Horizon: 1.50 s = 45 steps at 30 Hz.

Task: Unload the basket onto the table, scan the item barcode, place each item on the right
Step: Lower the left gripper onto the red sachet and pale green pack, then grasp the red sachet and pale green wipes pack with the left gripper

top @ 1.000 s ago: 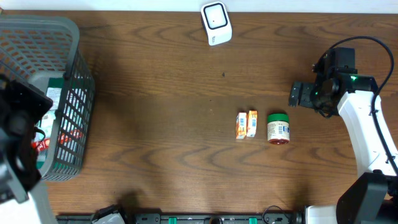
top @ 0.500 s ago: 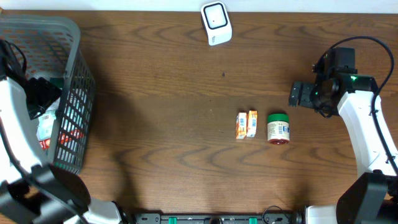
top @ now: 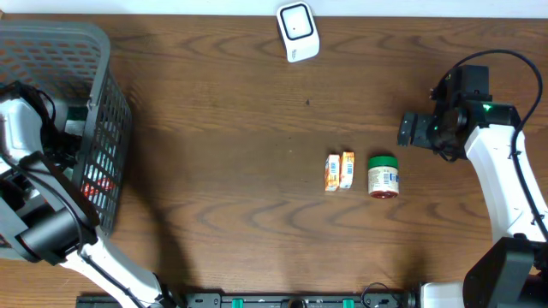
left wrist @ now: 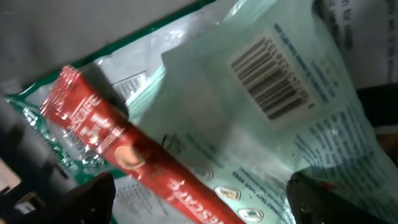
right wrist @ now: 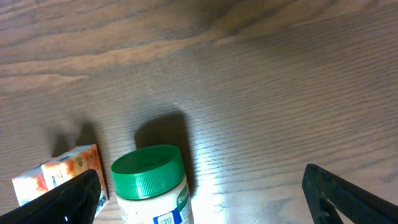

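Note:
In the left wrist view, a pale green pouch (left wrist: 249,143) with a barcode (left wrist: 270,78) lies in the grey basket (top: 103,51) at the table's left. A red sachet stick (left wrist: 124,152) lies across the pouch. My left gripper (left wrist: 199,199) hangs open just above both, holding nothing. From overhead only its arm (top: 21,128) shows, reaching down into the basket. The white scanner (top: 297,32) sits at the far middle edge. At the right, my right gripper (top: 409,131) is open and empty. It is held above a green-lidded jar (right wrist: 149,180).
Two small orange boxes (top: 340,170) lie side by side just left of the jar (top: 383,175). One orange box (right wrist: 56,177) shows near my right gripper's (right wrist: 202,196) left finger. The basket's tall mesh walls enclose the left arm.
The left arm has reached deeper into the basket and its jaws have spread wide. The right arm, jar and boxes have not moved.

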Each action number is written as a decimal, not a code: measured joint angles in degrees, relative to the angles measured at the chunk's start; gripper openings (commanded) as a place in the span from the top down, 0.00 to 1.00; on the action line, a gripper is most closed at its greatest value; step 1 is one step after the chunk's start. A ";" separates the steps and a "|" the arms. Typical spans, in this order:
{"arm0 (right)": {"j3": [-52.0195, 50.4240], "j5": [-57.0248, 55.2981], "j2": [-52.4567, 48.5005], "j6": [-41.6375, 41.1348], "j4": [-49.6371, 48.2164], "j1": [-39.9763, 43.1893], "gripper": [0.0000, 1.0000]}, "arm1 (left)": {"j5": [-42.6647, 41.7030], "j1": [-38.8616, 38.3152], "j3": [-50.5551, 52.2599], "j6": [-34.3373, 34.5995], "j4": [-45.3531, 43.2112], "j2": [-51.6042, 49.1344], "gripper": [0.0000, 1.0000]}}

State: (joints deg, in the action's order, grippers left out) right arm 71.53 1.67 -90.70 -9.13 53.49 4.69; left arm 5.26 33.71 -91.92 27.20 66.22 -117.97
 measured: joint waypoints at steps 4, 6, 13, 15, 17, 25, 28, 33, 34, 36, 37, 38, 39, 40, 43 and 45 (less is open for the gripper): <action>0.00 0.00 0.00 0.00 0.04 0.00 0.01 | -0.22 0.00 1.68 0.00 -3.34 0.55 0.13; 0.00 0.00 0.00 0.00 0.02 0.00 0.01 | -0.42 0.00 2.40 0.00 -4.90 0.92 0.18; 0.00 0.00 0.00 0.00 0.02 0.00 0.01 | -1.88 0.20 2.75 0.04 -5.07 1.86 0.15; 0.00 0.00 0.00 0.00 0.02 0.00 0.01 | -2.05 0.24 3.61 0.28 -5.27 3.15 0.10; 0.00 0.00 0.00 0.00 0.02 0.00 0.01 | -2.51 0.24 4.63 1.49 -5.31 5.66 0.07; 0.00 0.00 0.00 0.00 0.02 0.00 0.01 | -3.23 0.20 4.94 10.91 -5.66 18.16 0.02; 0.00 0.00 0.00 0.00 0.02 0.00 0.01 | -3.30 0.20 5.97 15.41 -7.54 17.77 0.02; 0.00 0.00 0.00 0.00 0.02 0.00 0.01 | -3.41 0.20 13.09 19.61 -15.85 15.41 0.02; 0.00 0.00 0.00 0.00 0.04 0.00 0.01 | -3.45 0.20 15.26 20.35 -18.47 14.91 0.02; 0.00 0.00 0.00 0.00 0.04 0.00 0.01 | -3.43 0.20 18.23 21.03 -22.16 14.34 0.02; 0.00 0.00 0.00 0.00 0.02 0.00 0.01 | -3.56 0.20 19.74 21.27 -24.41 14.12 0.02; 0.00 0.00 0.00 0.00 0.02 0.00 0.01 | -3.63 0.20 21.07 21.53 -26.27 14.01 0.02; 0.00 0.00 0.00 0.00 0.02 0.00 0.01 | -3.63 0.20 21.86 21.73 -27.63 14.01 0.02; 0.00 0.00 0.00 0.00 0.02 0.00 0.01 | -3.61 0.20 22.40 21.94 -28.68 14.05 0.02; 0.00 0.00 0.00 0.00 0.02 0.00 0.01 | -3.56 0.20 23.28 22.21 -30.67 14.27 0.03; 0.00 0.00 0.00 0.00 0.02 0.00 0.01 | -3.54 0.20 23.91 22.32 -31.56 14.49 0.08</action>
State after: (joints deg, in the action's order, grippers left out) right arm 71.53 1.67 -90.70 -9.13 53.52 4.69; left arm 1.72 33.91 -68.01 49.52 34.65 -103.48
